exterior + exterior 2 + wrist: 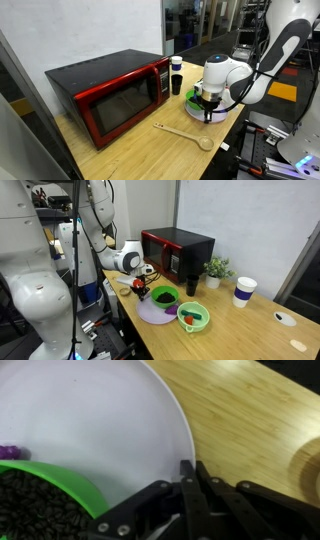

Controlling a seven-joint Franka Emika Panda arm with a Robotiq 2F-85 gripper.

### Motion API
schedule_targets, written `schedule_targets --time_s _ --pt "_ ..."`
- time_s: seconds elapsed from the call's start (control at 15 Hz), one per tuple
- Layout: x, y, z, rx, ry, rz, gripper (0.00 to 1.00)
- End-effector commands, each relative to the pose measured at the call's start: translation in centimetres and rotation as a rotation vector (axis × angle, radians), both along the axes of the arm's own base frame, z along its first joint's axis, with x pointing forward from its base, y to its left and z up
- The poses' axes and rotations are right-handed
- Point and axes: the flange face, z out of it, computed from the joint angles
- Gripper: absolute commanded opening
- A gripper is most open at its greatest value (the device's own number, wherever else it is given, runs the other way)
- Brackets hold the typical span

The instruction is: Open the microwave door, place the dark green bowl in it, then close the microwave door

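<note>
The red-fronted microwave stands at the back of the wooden table, with the microwave door closed. The dark green bowl, dark inside, sits on a lavender plate. My gripper hangs over the plate's rim, just beside the bowl. Its fingers are pressed together and hold the plate's rim. In an exterior view the gripper hides most of the bowl.
A lime-green bowl sits next to the plate. A wooden spoon lies before the microwave. A dark cup, a small plant and a paper cup stand nearby. The table edge is close by the plate.
</note>
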Motion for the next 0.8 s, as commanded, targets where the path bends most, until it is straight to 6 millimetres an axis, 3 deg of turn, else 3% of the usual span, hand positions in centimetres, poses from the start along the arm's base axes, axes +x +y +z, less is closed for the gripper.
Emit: schedule_targets --time_s 0.0,0.73 --pt "0.7 -2.4 -1.6 0.002 0.006 -0.030 0.02" --pt "2.7 -7.7 -2.3 0.002 -0.017 -0.084 0.02"
